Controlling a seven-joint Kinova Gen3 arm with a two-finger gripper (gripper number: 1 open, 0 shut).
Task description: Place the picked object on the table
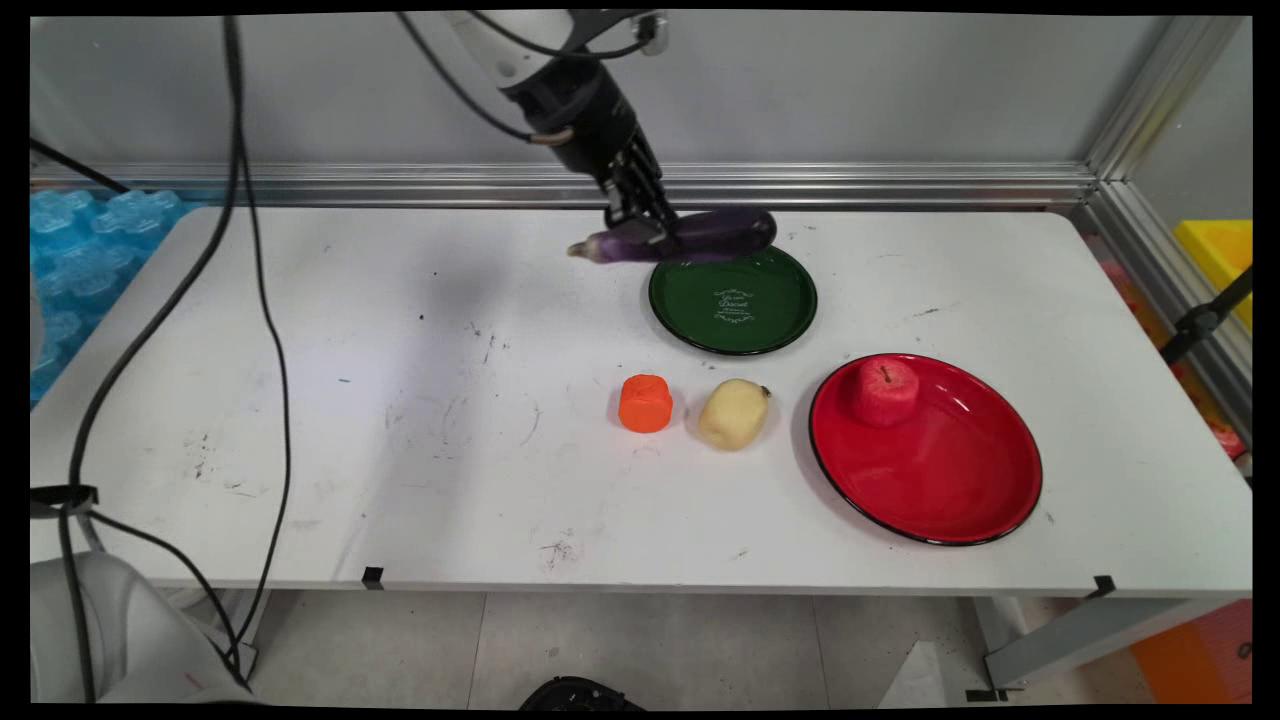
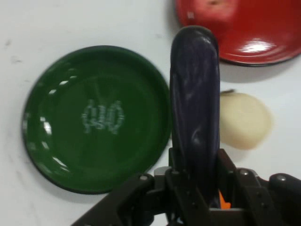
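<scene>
Above the table's [image 1: 400,400] far edge: gripper [image 1: 648,226] clamped across an eggplant [image 1: 720,232], lifted, long axis level, left to right. Just below and right: green plate [image 1: 733,302]. Nearer: orange piece [image 1: 645,403], pear [image 1: 733,413], apple [image 1: 885,390] on red plate [image 1: 950,490].

Apple [image 1: 884,391] on right plate [image 1: 940,480]; eggplant [image 1: 700,236] over far plate [image 1: 733,302].

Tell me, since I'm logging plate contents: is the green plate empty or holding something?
Empty. The green plate shows bare in the hand view; the eggplant hangs above its far rim, clamped in the end effector.
</scene>
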